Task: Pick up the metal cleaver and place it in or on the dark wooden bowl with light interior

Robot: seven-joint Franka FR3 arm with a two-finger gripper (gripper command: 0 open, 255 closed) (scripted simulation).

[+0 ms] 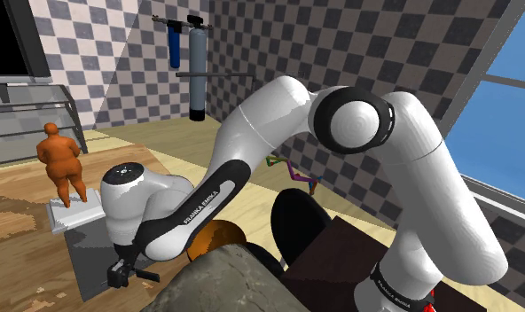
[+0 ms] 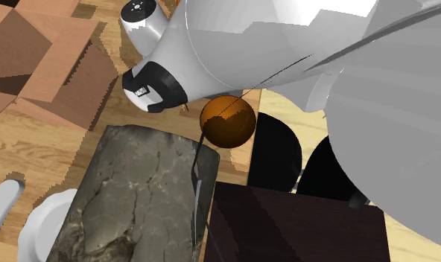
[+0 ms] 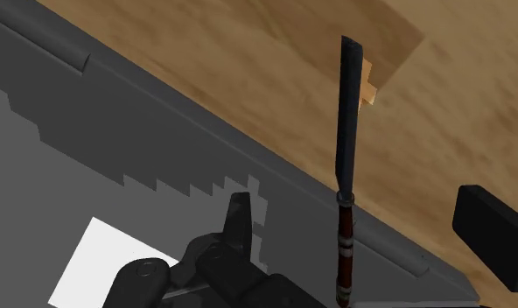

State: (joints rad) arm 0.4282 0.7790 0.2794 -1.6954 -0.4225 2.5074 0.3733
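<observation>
- The gripper (image 3: 355, 210) is nearest; its 2 fingers (image 3: 240, 223) stand spread apart and touch nothing.
- Between them the cleaver (image 3: 345, 140) stands thin on its edge, by the rim of the grey surface (image 3: 117, 131).
- Closing off-centre could, I judge, tip the blade or push it over this rim.

Cleaver (image 3: 346, 114): I see it between my hand's (image 3: 367, 229) parted fingers (image 3: 240, 219), touching neither.
Bowl (image 2: 228, 121): centre of the second exterior view, just above the block (image 2: 137, 201).
Stand (image 2: 293, 223): lower right there, beside the block.
Figurine (image 1: 61, 164): left in the shoulder view, atop a box (image 1: 74, 215).
Canisters (image 1: 197, 71): upper centre there, on the wall (image 1: 119, 62) behind.
</observation>
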